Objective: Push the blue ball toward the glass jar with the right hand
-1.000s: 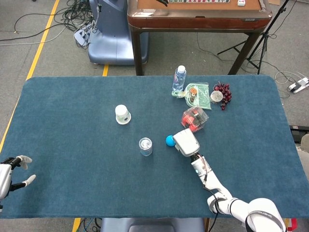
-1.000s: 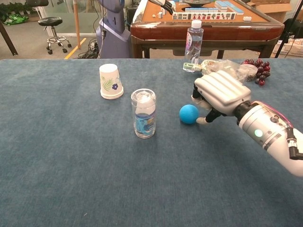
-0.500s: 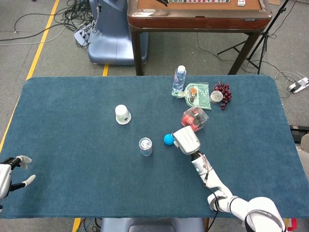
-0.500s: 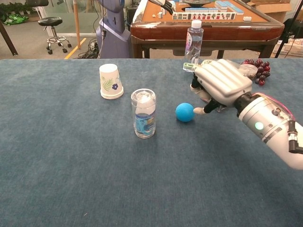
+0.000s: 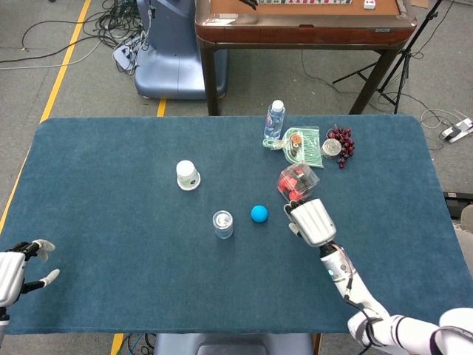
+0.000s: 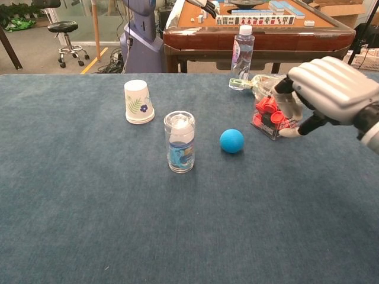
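Note:
The blue ball (image 5: 259, 214) (image 6: 231, 141) lies on the blue table cloth, a short way right of the glass jar (image 5: 222, 224) (image 6: 179, 142), not touching it. The jar stands upright with a lid and a blue label. My right hand (image 5: 311, 222) (image 6: 327, 92) hovers well to the right of the ball, apart from it, fingers loosely bent and holding nothing. My left hand (image 5: 16, 270) sits at the table's near left corner, fingers apart and empty; the chest view does not show it.
An upturned paper cup (image 5: 188, 175) (image 6: 138, 102) stands left of the jar. A clear box of red pieces (image 5: 298, 181) (image 6: 267, 115) sits just behind the right hand. A water bottle (image 5: 274, 120), snack bag (image 5: 301, 145) and grapes (image 5: 343, 142) lie at the back.
The ball rolled a little left toward the jar and stopped. My right hand then pulled away to the right and lifted, leaving the ball and uncovering the box of red pieces.

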Available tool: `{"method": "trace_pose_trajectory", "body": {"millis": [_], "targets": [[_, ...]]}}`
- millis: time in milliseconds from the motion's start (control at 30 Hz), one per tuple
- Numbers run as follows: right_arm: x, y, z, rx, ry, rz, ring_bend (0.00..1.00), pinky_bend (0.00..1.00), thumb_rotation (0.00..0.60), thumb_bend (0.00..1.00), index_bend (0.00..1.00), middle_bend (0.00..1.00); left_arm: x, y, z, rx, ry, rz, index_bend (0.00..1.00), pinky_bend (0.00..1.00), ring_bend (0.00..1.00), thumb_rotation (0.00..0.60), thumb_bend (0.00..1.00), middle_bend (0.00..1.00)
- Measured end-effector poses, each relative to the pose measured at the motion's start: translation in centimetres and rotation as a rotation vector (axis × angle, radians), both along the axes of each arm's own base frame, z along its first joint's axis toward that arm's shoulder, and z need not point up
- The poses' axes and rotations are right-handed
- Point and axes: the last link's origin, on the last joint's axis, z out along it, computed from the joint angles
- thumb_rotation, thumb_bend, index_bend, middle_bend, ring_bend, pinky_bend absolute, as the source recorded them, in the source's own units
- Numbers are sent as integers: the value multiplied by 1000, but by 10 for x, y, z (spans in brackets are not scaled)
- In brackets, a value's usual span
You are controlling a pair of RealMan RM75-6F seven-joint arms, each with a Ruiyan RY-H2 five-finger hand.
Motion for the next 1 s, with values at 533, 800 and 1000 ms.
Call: {"method": "trace_pose_trajectory", "body": {"millis": [533,800,1000], "targets": [[-79,86,89,-98,107,-236,229,124,600,22,505,319,12,-7,-12,-46,55,-65,328,445,271,600,58,236],[-111,116,119,-188,65,-357,149,7,600,0,387,214,9,-4,-16,-45,74,-51,311,390,221,600,59,202],[-121,123,143,-227,40,-421,118,0,600,0,314,173,9,-3,-20,-46,94,-62,307,370,186,600,58,195]]}}
